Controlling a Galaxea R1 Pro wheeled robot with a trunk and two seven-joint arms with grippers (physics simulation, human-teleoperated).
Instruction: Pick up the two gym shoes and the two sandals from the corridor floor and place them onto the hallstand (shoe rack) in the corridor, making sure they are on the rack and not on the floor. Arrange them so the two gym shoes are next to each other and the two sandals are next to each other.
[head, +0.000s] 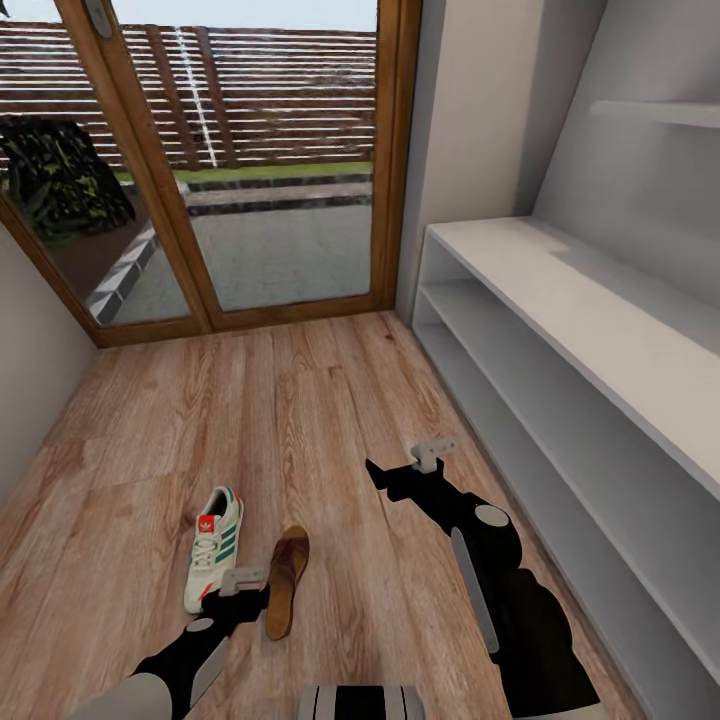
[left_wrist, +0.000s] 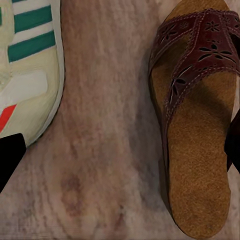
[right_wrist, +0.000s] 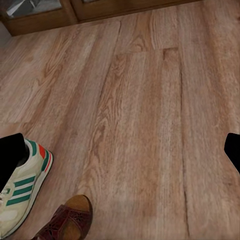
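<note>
Down on the corridor floor (head: 300, 420) lie one gym shoe (head: 213, 548) and one sandal (head: 286, 580), side by side with a narrow strip of bare planks between them, not touching. The gym shoe is white with green side stripes and a red-orange patch; the sandal is dark reddish-brown with a tan insole. I count one of each.

The left end effector (head: 243, 578) hangs low over the gap between the two; in the left wrist view the gym shoe (left_wrist: 27, 70) sits to one side and the sandal (left_wrist: 197, 120) to the other, with dark fingertips (left_wrist: 9, 157) at the frame edges, spread apart and gripping nothing. The right end effector (head: 432, 453) hovers over bare floor nearer the hallstand (head: 560, 300), well apart from the footwear; its fingers are likewise spread and hold nothing. Its wrist camera catches the gym shoe (right_wrist: 22, 192) and the sandal (right_wrist: 67, 220) at one corner.

The hallstand stands along the right wall, its two lower shelves and its top all bare, with one upper shelf visible on the back panel. Two glazed wooden doors (head: 250, 160) close the corridor's far end.
</note>
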